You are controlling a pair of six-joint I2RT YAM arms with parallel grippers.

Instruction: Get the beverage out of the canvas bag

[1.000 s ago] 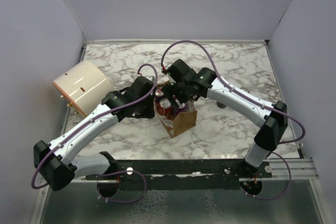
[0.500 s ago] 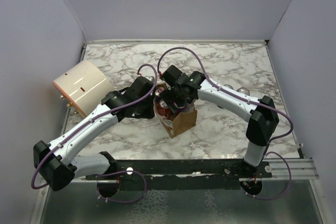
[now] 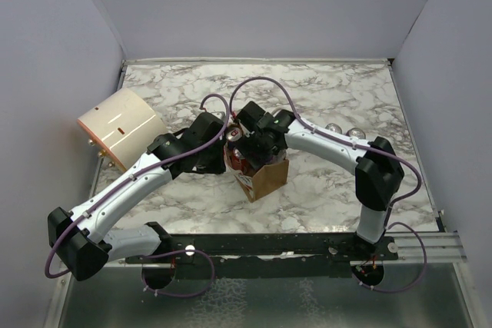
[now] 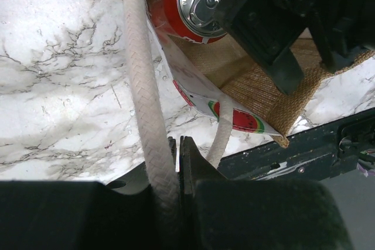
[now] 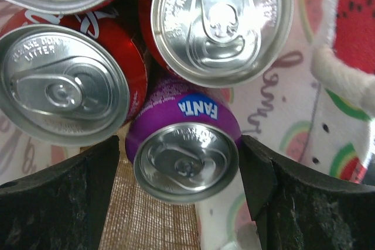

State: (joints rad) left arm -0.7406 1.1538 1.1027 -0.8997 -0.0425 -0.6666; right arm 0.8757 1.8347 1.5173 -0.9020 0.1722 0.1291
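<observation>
My left gripper [image 4: 177, 150] pinches the rope handle [image 4: 140, 74] of the canvas bag [image 3: 269, 180], mid-frame on the table [image 3: 346, 97]; my right gripper [image 5: 180, 162] is spread astride the purple Fanta can [image 5: 186, 127], lower centre, inside it.

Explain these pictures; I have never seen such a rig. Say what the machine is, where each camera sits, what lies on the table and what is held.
The machine is two robot arms bolted at the near edge of a marble table. The wide picture looks down from above and behind them; the other two come from a camera on each wrist. On the table are a brown canvas bag and a larger cream cylinder. In the bag stand red cans and a purple Fanta can. The left hand is shut on the bag's white rope handle. The right hand reaches into the bag, open, straddling the Fanta can; whether it touches the can is unclear.
</observation>
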